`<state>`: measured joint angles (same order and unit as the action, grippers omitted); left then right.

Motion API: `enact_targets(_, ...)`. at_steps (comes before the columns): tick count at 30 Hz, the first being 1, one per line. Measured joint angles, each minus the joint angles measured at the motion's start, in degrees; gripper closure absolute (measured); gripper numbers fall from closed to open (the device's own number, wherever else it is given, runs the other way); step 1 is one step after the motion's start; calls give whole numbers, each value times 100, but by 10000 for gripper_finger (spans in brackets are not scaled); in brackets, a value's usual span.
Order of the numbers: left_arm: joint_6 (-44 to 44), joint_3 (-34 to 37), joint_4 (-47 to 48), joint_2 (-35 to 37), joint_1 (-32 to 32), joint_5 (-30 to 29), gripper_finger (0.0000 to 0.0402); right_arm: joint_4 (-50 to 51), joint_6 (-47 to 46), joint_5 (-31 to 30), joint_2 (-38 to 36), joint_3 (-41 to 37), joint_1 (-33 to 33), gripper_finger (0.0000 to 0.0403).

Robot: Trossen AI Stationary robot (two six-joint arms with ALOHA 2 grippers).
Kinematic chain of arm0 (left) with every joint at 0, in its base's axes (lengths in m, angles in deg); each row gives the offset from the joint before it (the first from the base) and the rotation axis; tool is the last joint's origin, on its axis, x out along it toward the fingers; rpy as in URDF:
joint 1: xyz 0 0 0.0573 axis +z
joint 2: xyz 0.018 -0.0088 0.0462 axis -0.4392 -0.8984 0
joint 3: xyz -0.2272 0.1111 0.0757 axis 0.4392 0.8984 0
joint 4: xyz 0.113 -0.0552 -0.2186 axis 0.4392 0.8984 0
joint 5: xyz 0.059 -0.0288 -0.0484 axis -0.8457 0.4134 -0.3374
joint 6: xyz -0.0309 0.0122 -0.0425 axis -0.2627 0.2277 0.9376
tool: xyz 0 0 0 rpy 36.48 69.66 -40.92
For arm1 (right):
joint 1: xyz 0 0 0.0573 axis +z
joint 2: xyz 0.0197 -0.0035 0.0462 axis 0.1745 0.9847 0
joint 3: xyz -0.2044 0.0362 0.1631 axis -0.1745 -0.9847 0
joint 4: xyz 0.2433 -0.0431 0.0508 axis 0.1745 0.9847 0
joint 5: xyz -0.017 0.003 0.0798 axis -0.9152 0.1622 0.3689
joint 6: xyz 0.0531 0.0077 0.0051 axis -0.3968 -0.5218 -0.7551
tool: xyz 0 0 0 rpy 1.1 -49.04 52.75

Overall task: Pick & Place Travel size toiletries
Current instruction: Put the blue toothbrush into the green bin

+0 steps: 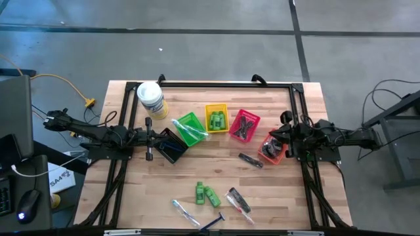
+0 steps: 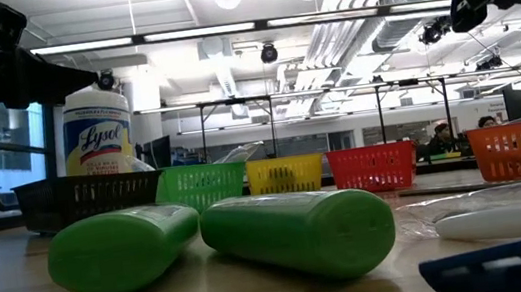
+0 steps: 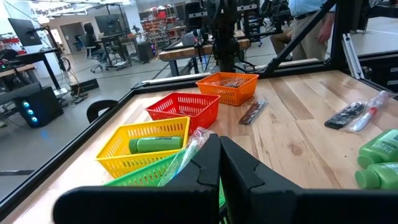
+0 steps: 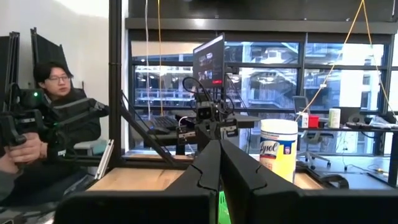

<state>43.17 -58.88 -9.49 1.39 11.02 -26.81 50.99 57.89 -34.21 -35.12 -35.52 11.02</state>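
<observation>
Several travel size toiletries lie loose on the near part of the table. There are two green mini bottles (image 1: 200, 192) (image 1: 211, 195) on their sides, a slim clear tube (image 1: 184, 211), a blue-handled razor (image 1: 213, 223) and a dark packed item (image 1: 238, 200). Another dark item (image 1: 251, 160) lies beside the orange basket (image 1: 270, 151). Green bottles lie in the yellow basket (image 1: 216, 118), and a clear tube (image 3: 186, 152) sticks out of the green basket (image 1: 189, 128). My left gripper (image 1: 156, 139) (image 3: 219, 155) hovers shut by the black basket (image 1: 172, 145). My right gripper (image 1: 275, 141) (image 4: 219, 155) hovers shut over the orange basket.
A red basket (image 1: 244, 126) holding dark items stands between the yellow and orange ones. A white Lysol tub (image 1: 151, 98) stands at the far left. A black frame (image 1: 223, 83) runs along the table's far and side edges. Bare wood (image 1: 289, 196) lies at the near right.
</observation>
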Motion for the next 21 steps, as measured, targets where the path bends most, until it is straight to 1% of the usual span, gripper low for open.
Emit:
enact_targets(8,-3,0,-3,0,0,0,402,302,9,14,0,-2,0,398)
enact_targets(21,-15,0,-55,2,0,-1,402,525,-27,28,2,-7,0,398)
